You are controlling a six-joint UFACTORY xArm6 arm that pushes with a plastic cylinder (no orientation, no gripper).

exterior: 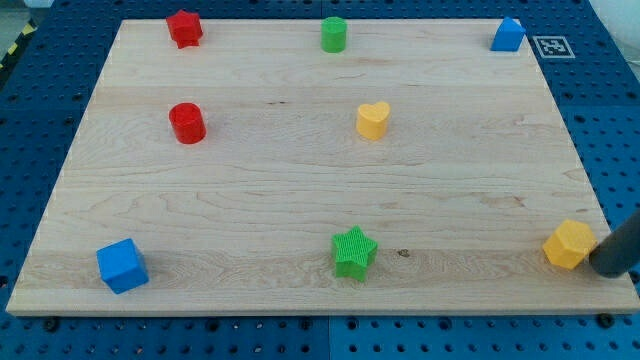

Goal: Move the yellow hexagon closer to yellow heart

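Note:
The yellow hexagon [569, 244] sits near the board's right edge, low in the view. The yellow heart [373, 120] stands up and left of it, near the board's middle. My tip [606, 267] is at the view's right edge, just right of and slightly below the yellow hexagon, touching or almost touching it. The dark rod runs off up and right out of the view.
A green star [354, 251] sits bottom centre. A blue cube [122, 265] is bottom left. A red cylinder [187, 123] is at left, a red star [184, 28] top left, a green cylinder [334, 34] top centre, a blue block [508, 35] top right.

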